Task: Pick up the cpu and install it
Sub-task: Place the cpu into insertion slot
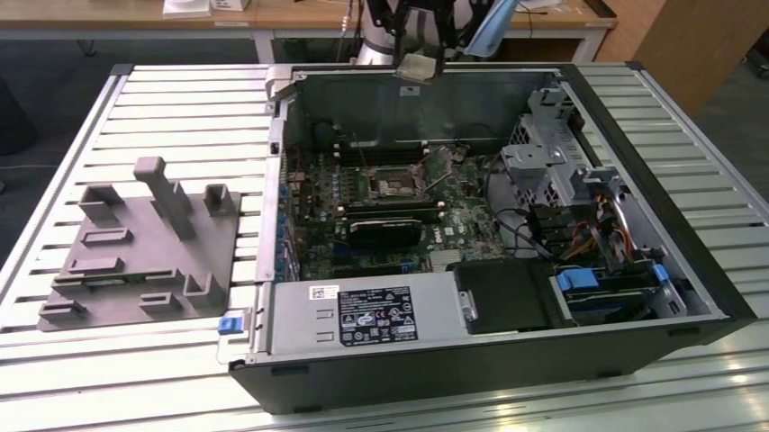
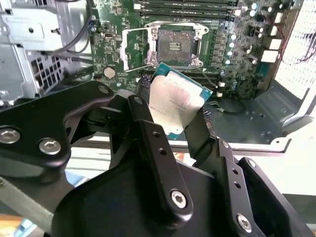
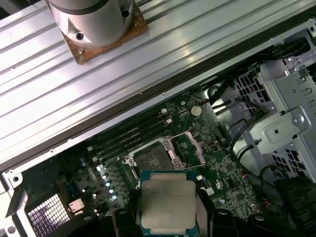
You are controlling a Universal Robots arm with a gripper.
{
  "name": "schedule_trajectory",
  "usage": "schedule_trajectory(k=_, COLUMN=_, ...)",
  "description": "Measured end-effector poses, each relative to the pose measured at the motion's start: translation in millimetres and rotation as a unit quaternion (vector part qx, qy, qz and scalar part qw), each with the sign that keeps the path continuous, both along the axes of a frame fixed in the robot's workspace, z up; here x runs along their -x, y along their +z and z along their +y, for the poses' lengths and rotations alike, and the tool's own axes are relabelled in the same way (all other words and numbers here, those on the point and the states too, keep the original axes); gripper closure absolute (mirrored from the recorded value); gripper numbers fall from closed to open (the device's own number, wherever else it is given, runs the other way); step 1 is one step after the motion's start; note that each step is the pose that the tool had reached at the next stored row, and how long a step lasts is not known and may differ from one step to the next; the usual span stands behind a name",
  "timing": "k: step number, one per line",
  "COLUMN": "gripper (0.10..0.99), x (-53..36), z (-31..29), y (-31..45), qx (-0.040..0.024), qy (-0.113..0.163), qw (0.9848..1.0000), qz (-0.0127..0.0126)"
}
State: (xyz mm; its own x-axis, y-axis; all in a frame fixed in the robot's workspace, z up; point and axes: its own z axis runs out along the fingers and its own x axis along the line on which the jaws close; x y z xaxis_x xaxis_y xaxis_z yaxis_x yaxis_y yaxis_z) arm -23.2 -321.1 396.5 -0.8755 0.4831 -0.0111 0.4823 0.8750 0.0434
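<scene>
CPU (image 2: 177,98): clamped by two opposite edges, metal top exposed; held in the air above the far wall of the computer case (image 1: 481,378), well clear of the board below.
Gripper (image 2: 174,116): jaws closed on the CPU; black fingers (image 2: 148,133) pressed against its sides.
Socket (image 2: 173,47): mounted on the motherboard (image 3: 232,173) inside the case; metal frame swung open, cavity uncovered.
Tray (image 1: 132,261): grey, set on the table (image 1: 180,108) beside the case, towards the table edge at the exterior view's left.

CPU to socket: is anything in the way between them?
No. In the first wrist view the cpu, held in the gripper, hangs apart from the open socket; between them lies only air.
</scene>
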Motion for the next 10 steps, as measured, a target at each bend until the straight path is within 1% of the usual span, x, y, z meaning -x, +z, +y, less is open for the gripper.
schedule_trajectory(k=5, gripper=0.553, x=0.0, z=0.0, y=-0.9, qx=0.0, qy=-0.033, qw=0.9995, qz=0.0)
schedule_trajectory(k=10, gripper=0.553, x=0.0, z=0.1, y=-1.9, qx=0.0, qy=-0.065, qw=0.9979, qz=0.0)
